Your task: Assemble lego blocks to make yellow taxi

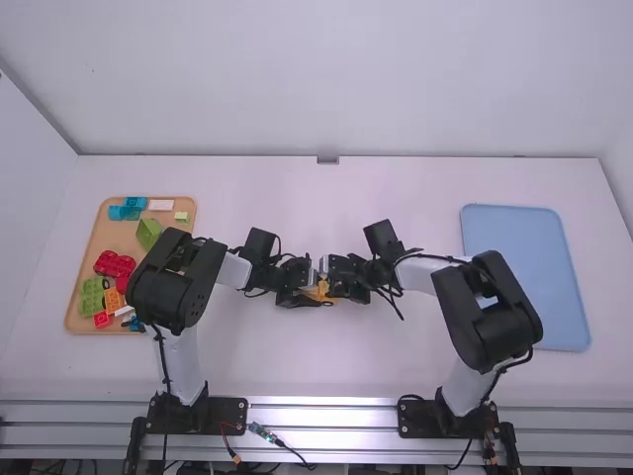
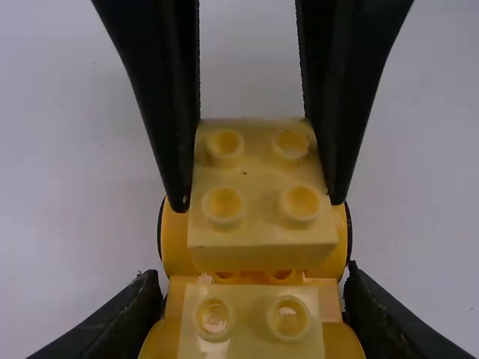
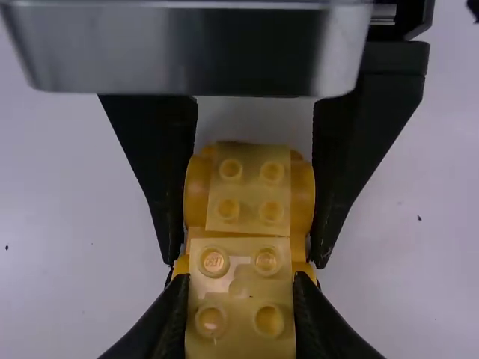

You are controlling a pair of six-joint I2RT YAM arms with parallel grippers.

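In the high view my left gripper [image 1: 300, 288] and right gripper [image 1: 342, 279] meet at mid-table around a small yellow-orange assembly [image 1: 322, 293]. The left wrist view has my left gripper [image 2: 254, 299] shut on the orange base [image 2: 177, 243], which has rounded wheel-like ends; one pale yellow brick [image 2: 251, 321] sits on it. In the right wrist view my right gripper [image 3: 240, 292] is shut on a second pale yellow brick with four studs [image 3: 240, 288], over the other end of the orange base [image 3: 301, 196]. Whether that brick is pressed fully down I cannot tell.
A wooden tray [image 1: 91, 259] at the left holds red, green, orange, blue and white blocks, partly under the left arm. At the right lies a light blue tray [image 1: 524, 257], with the right arm's elbow near its left edge.
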